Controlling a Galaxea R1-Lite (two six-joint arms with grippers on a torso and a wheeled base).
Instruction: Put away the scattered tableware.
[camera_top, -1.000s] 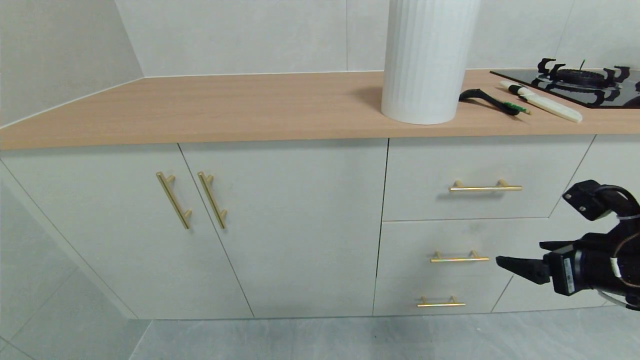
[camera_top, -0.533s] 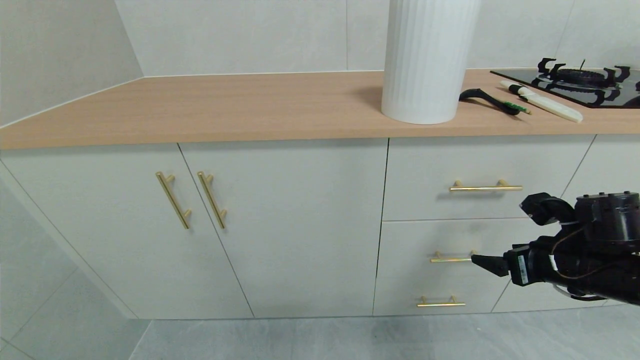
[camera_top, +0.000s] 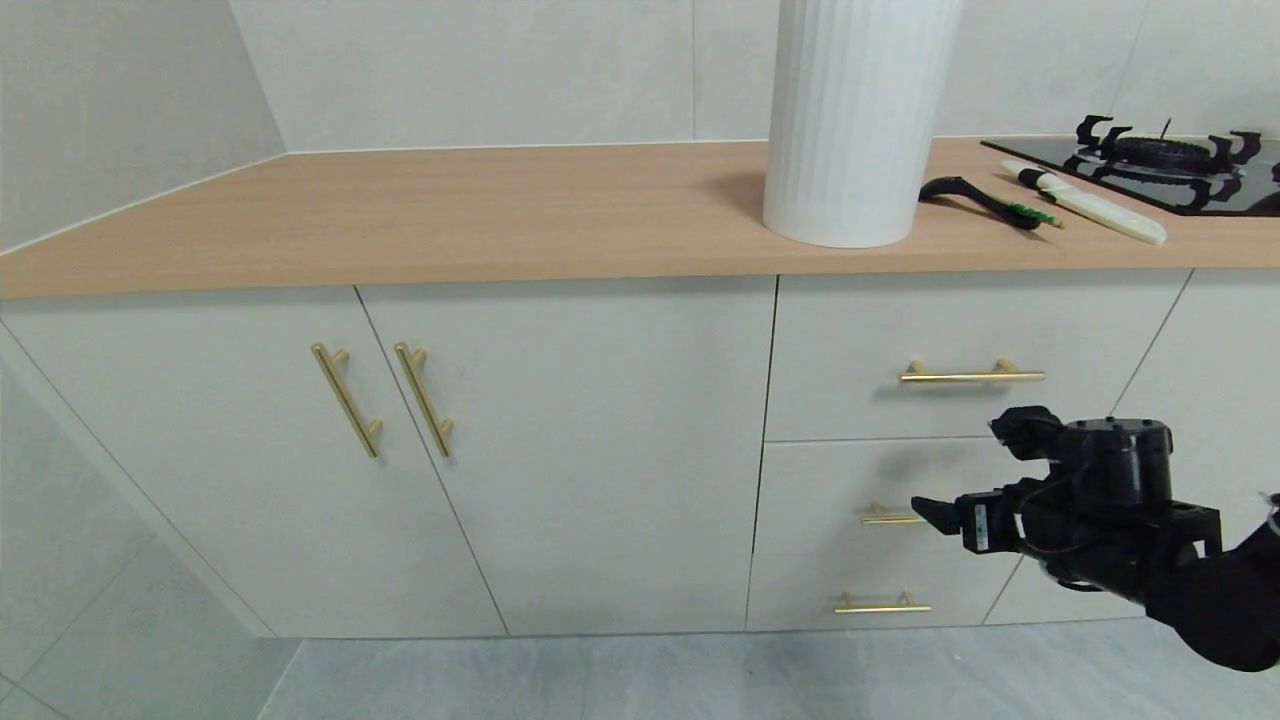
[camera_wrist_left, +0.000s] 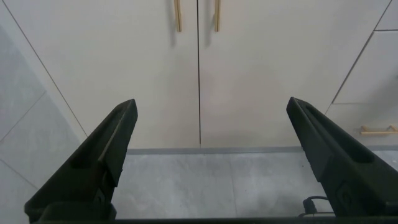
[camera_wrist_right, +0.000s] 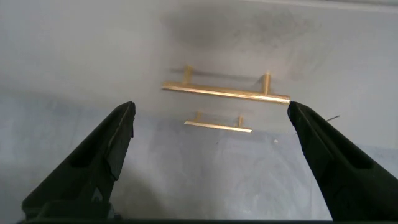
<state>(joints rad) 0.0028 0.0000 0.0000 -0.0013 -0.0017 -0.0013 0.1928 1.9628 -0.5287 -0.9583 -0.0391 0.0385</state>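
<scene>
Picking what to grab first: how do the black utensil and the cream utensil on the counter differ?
The black utensil is curved and lies beside the white cylinder; the cream utensil is straight, longer and lies by the hob. Both lie flat on the countertop.

**Three cameras on one cabinet front**

My head camera looks forward and down from well back. It takes in the counter (camera_top: 450, 215), the cabinet doors (camera_top: 560, 450) and the drawers (camera_top: 940, 330) beside them.

The left wrist camera sits low and faces the doors. It sights between the spread fingers of the left end effector (camera_wrist_left: 211, 101) and shares the door handles (camera_wrist_left: 177, 14) with my head view.

The right wrist camera is nearest. It faces the drawers past the parted fingers of the right end effector (camera_wrist_right: 210, 107). With the head view it shares the middle drawer handle (camera_wrist_right: 227, 92) and the bottom drawer handle (camera_wrist_right: 217, 124).
</scene>
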